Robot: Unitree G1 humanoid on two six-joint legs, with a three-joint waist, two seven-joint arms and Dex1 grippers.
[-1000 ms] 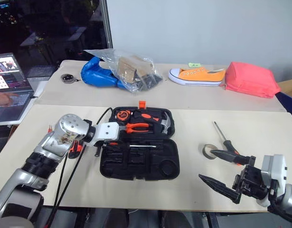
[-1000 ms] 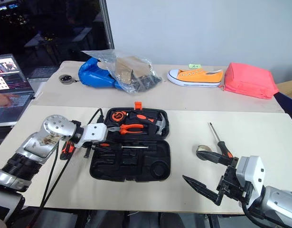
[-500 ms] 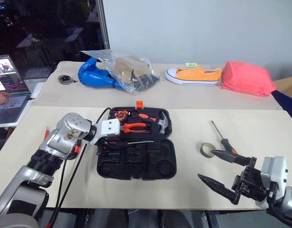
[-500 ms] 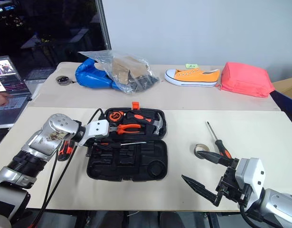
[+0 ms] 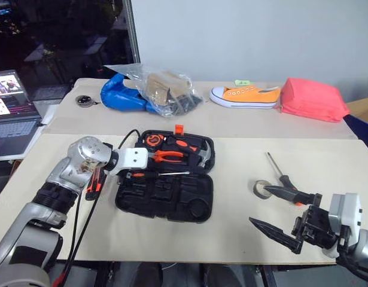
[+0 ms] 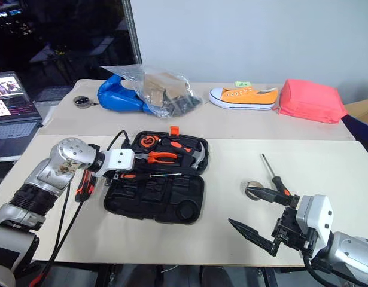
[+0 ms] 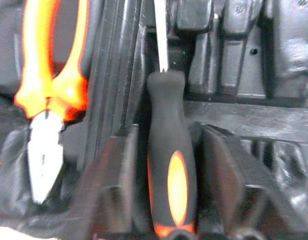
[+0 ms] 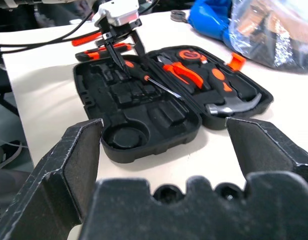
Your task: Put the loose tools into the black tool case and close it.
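Two black fingers of the left tool (image 7: 170,137) stood parted on either side of a screwdriver (image 8: 139,74), with a thin dark gap showing along each flank of its handle, so the tool was not squeezing it (loosely straddling, as best the left wrist view tells). The screwdriver lay in the case (image 5: 166,200), along the hinge line between the two halves. That looked like the reason for the low, slanted reach from the case's left end: the handle was being set lengthwise into a recess there. Just across the hinge sat the pliers (image 5: 166,155) and, farther along, the hammer (image 5: 198,156), both bedded in the far half. The near half's moulded pockets were mostly bare, and the case lay fully open near the bench (image 5: 327,161) middle.

Beside the left arm, on the bench left of the case, lay the knife (image 5: 95,182), presumably within easy reach for a later pick.

Well to the right, the right tool (image 5: 259,205) hung spread wide and empty by the near edge. The tape (image 5: 261,189) and a second screwdriver (image 5: 279,173) lay just beyond it, which suggests it was parked ready for them. Several loose pieces stayed out, so closing was some way off.
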